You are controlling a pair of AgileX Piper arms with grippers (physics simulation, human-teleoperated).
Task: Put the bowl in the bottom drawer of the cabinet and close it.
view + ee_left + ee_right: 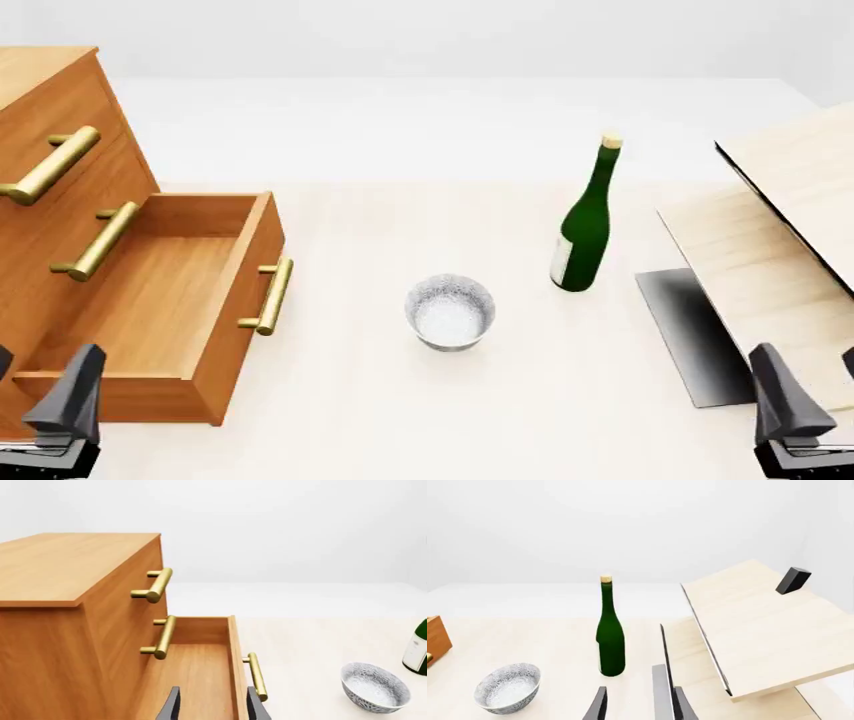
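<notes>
**Bottom drawer pulled out, bowl on table, both grippers free**

The large orange-brown wooden cabinet [54,110], smooth-grained w/ three drawers, is seen at approx. 9–10 o'clock in the front view. Its lowest drawer, the bottom drawer [160,300], is drawn out; a bare flat wooden floor is shown inside, and a short cylindrical brass bar handle [271,296] is fixed on its front. Two longer brass bar handles [54,165] are carried by the shut upper drawers.

The small round deep bowl [450,312], white w/ fine grey-blue speckling, is stood upright on the pale matt table [400,420] near centre, at 3 o'clock from the drawer front and apart from it. A tall glossy dark-green glass bottle [585,225] w/ a pale label and tan stopper is stood at approx. 1 o'clock from the bowl, not touching it. Pale light-wood boards [787,230], flat and tilted, are seen at 3 o'clock.

The left gripper [212,705] is held over the open drawer, dark angular fingers spread, nothing pinched. The right gripper [639,705] is at 5 o'clock, fingers likewise spread and empty.
</notes>
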